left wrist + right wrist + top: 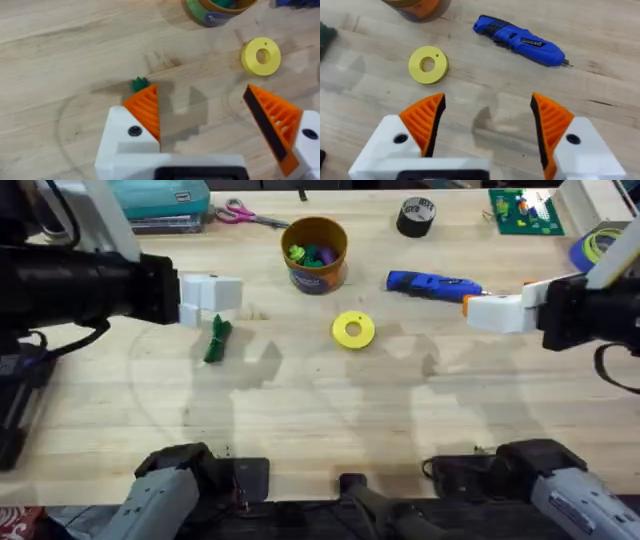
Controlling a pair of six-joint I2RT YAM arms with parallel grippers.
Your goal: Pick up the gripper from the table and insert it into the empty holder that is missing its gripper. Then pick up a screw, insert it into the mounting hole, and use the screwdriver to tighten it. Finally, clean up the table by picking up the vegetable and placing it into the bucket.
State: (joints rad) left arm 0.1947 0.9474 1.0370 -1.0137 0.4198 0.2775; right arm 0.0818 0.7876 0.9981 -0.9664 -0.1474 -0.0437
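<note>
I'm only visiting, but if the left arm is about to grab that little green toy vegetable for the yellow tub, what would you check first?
1. Left gripper open: ok, its orange ribbed pads stand apart.
2. Small green toy vegetable free to lift: ok, it lies alone on the wooden table.
3. Vegetable lined up in the gap: not ok, the left wrist view shows its leafy end off to one side.
4. Yellow-orange cylindrical bucket upright: ok. Room among the coloured toys inside: cannot tell.
5. Right gripper out of the way: ok, it is open near the blue pen-shaped screwdriver.
</note>
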